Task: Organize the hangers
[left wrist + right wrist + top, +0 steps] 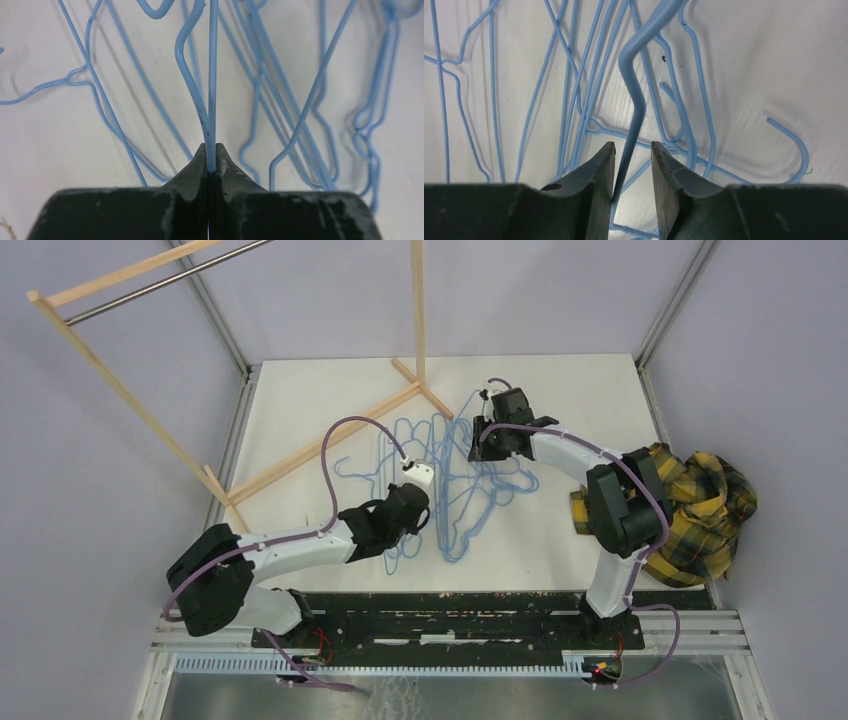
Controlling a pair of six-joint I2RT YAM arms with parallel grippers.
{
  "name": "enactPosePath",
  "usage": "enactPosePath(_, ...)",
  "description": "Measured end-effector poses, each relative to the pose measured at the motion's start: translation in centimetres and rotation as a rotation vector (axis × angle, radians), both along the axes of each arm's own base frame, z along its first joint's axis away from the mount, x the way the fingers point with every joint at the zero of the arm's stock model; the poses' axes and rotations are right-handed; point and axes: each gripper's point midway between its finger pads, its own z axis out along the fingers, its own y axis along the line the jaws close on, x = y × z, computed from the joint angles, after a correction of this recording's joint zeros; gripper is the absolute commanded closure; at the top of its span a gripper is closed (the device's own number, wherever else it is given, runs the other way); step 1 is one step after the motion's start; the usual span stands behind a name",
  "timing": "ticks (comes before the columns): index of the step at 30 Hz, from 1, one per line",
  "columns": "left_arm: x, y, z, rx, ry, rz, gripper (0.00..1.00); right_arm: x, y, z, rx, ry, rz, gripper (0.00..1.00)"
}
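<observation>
Several light-blue wire hangers [455,480] lie tangled in a pile on the white table [330,390]. My left gripper [422,502] sits at the pile's near left side. In the left wrist view it [211,150] is shut on a hanger wire [212,85] that runs straight up from the jaws. My right gripper [478,440] is over the pile's far right part. In the right wrist view it [633,150] is open, with a kinked hanger wire [631,125] passing between the fingers, close to the left finger [599,165].
A wooden rack [130,400] with a metal rod [165,280] stands at the back left, its foot bar [330,440] reaching toward the pile. A yellow plaid cloth [700,510] lies at the table's right edge. Purple cables run along both arms.
</observation>
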Motion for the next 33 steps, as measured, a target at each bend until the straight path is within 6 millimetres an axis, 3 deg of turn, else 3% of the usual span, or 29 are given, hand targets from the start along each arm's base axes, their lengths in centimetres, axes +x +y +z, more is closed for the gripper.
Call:
enactPosePath(3,-0.2,-0.7,2.3,-0.084,-0.026,-0.024,0.97,-0.3,-0.1,-0.5,-0.008,0.013,0.008,0.41)
enactPosePath(6,-0.2,-1.3,3.9,-0.144,-0.052,-0.038,0.97,-0.5,0.0,-0.6,-0.006,0.020,0.017,0.35)
enactPosePath(10,-0.1,-1.5,4.3,-0.168,-0.065,-0.040,0.97,-1.5,-0.1,-0.7,0.001,0.037,0.026,0.31)
enactPosePath(12,-0.2,-1.5,4.1,-0.175,-0.060,-0.033,0.97,-2.1,-0.1,-0.1,0.013,0.041,0.036,0.37)
enactPosePath(16,-0.2,-1.6,4.3,-0.205,-0.064,-0.022,0.97,-2.6,0.3,2.1,0.058,0.006,0.058,0.61)
enactPosePath(19,-0.3,-1.6,5.0,-0.232,-0.078,-0.020,0.97,-2.6,0.6,2.7,0.077,-0.006,0.065,0.64)
enactPosePath(24,-0.4,-1.7,6.7,-0.280,-0.104,-0.027,0.97,-2.9,0.9,1.0,0.065,0.035,0.068,0.77)
enactPosePath(30,-0.6,-1.5,8.4,-0.334,-0.129,-0.023,0.92,-3.8,1.8,0.0,0.071,0.069,0.072,0.81)
enactPosePath(31,-0.6,-1.5,8.7,-0.340,-0.134,-0.023,0.89,-3.8,2.0,0.0,0.081,0.075,0.071,0.81)
enactPosePath(33,-0.7,-1.4,9.0,-0.349,-0.141,-0.024,0.61,-3.9,2.2,-0.1,0.087,0.080,0.072,0.82)
